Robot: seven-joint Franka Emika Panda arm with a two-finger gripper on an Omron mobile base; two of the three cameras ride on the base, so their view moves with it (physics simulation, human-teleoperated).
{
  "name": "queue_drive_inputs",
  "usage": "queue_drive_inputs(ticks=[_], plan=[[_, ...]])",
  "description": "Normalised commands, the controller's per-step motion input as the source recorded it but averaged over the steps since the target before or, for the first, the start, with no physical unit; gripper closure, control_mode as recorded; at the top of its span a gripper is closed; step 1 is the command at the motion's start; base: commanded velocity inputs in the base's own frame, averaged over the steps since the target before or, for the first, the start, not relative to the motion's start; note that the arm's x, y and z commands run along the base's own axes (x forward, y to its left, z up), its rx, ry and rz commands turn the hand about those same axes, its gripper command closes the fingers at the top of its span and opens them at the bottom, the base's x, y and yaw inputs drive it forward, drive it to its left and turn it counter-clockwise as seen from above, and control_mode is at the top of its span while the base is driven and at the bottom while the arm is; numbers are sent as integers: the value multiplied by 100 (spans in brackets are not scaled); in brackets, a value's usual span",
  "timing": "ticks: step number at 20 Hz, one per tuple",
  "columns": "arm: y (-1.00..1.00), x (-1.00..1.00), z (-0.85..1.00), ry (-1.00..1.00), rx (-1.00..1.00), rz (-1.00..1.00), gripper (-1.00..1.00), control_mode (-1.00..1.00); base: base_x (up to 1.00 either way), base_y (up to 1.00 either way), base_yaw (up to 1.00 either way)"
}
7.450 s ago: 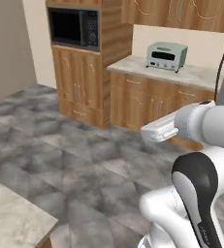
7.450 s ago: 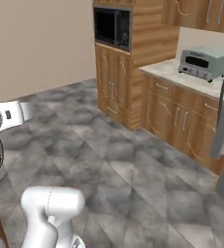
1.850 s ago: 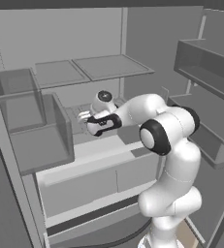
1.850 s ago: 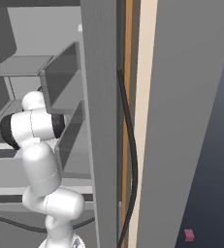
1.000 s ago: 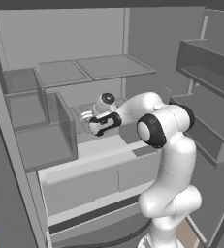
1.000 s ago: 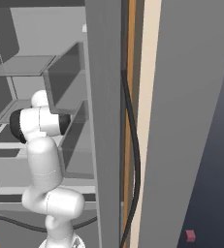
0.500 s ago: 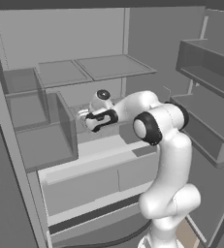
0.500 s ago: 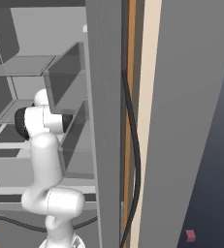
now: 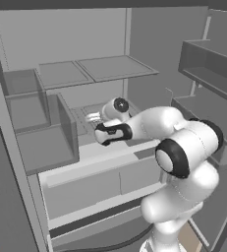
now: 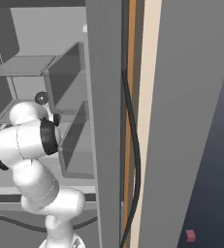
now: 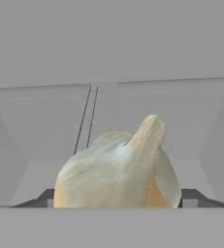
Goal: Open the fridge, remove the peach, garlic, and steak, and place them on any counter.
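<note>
The tall grey fridge (image 9: 16, 162) stands open, its pale shelves and clear bins exposed, and the step in hand is taking the garlic. In the hand view the whitish, pale garlic bulb (image 11: 118, 169) with a tan blush and an upturned tip sits right at the bottom, between the two dark finger tips that peek out at either side of it. The gripper (image 11: 117, 201) has its jaws set against the bulb's flanks, so I judge them closed on the garlic, though the contact itself is mostly hidden under the bulb. Behind it lie the flat grey shelf floor (image 11: 104, 111) and the back wall of the fridge.

In the left base view the white arm reaches from the lower right, bends at a dark elbow joint, and stretches left and far into the middle level of the fridge, with the hand lying roughly level just above the shelf (image 9: 85, 115), to the right of the clear bin (image 9: 46, 123). The garlic is too small to pick out there. In the right base view the arm folds in low at the left beside the fridge's grey side wall.

The next move, as I judge it, calls for drawing the bulb straight back out toward the near side without brushing the bin wall, then carrying it to a counter. Peach and steak cannot be located in these pictures.
</note>
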Motion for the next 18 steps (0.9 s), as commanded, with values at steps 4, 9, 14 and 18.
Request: queue_drive_inputs(ticks=[4, 9, 14, 18], plan=[[-13, -100, 100, -5, 7, 1, 100, -100, 0, 0, 0], [-18, -100, 100, -1, 1, 0, 100, -100, 0, 0, 0], [-29, -100, 99, 0, -6, 0, 100, -100, 0, 0, 0], [-49, -100, 66, 0, -14, 2, 100, -100, 0, 0, 0]])
